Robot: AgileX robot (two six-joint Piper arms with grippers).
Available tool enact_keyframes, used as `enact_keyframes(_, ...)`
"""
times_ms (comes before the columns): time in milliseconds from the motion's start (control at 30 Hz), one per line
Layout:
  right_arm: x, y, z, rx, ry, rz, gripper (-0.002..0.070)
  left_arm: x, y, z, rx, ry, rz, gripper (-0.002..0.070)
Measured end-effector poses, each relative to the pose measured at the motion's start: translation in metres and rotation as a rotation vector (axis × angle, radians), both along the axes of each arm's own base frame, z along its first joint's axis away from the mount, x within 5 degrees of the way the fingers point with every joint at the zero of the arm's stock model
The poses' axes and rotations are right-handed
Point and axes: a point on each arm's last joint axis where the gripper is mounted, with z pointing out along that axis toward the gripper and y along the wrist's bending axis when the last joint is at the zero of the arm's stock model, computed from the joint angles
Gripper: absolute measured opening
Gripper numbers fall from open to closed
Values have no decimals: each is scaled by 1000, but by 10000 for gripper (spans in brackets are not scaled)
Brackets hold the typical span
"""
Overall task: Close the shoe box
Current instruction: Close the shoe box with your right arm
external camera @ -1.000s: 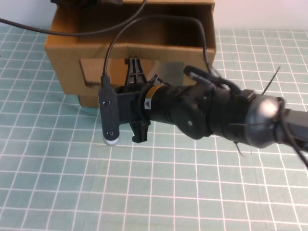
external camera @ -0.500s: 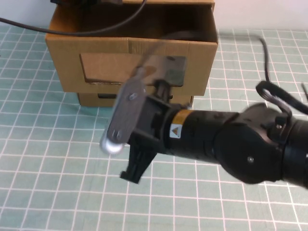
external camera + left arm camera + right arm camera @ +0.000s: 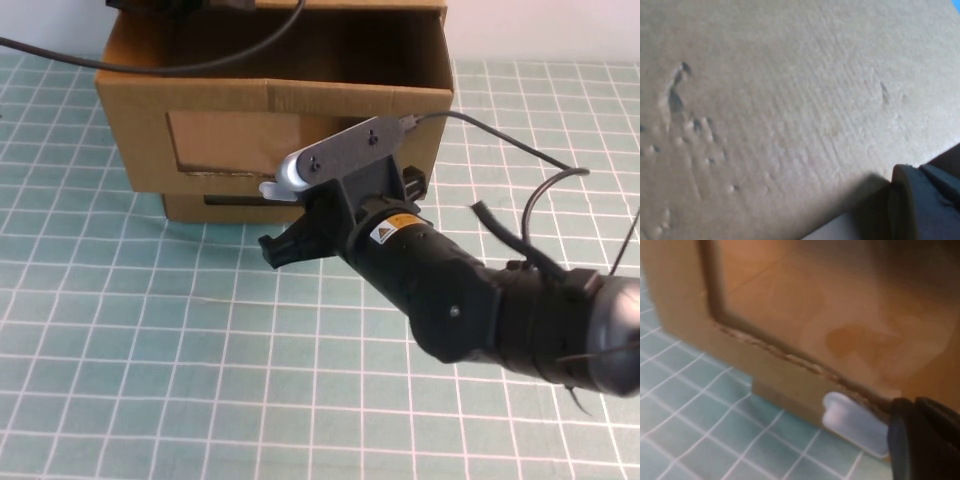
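The shoe box (image 3: pixel 215 140) is the upper brown cardboard drawer, standing out forward with its top open. Its clear window (image 3: pixel 840 325) has a small white pull tab (image 3: pixel 855 422) below it; the tab also shows in the high view (image 3: pixel 270 190). My right gripper (image 3: pixel 330 200) is open at the box front, just under the window, with one dark finger (image 3: pixel 922 440) right beside the tab. My left gripper is behind the box at the back (image 3: pixel 170 5). In the left wrist view one dark finger (image 3: pixel 922 205) lies against bare cardboard (image 3: pixel 780 100).
A second, like cardboard box (image 3: pixel 195 207) lies under the shoe box. Both stand on a green grid mat (image 3: pixel 150 340). Black cables (image 3: pixel 520 150) run over the box and beside my right arm (image 3: pixel 470 310), which crosses the mat's right half.
My right wrist has rolled, so its camera bar went from the left side to the top. The gripper has drawn up to the box front by the tab. The box has not visibly moved.
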Motion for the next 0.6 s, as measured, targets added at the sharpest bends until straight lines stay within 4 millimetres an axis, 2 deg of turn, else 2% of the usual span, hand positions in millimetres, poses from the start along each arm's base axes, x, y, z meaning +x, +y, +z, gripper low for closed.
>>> enact_keyframes(200,11,-4,-13,-12,5,-47,-14,0,0,0,-2,0,0,-4)
enact_keyframes(333,27,-12,-18,-12,19,-89,-14,0,0,0,-2,0,0,-4)
enact_keyframes(433,40,-17,-14,6,12,-124,-14,0,0,0,-2,0,0,-4)
enact_keyframes(600,57,-13,4,52,-33,-141,-14,0,0,0,-2,-1,1,-4)
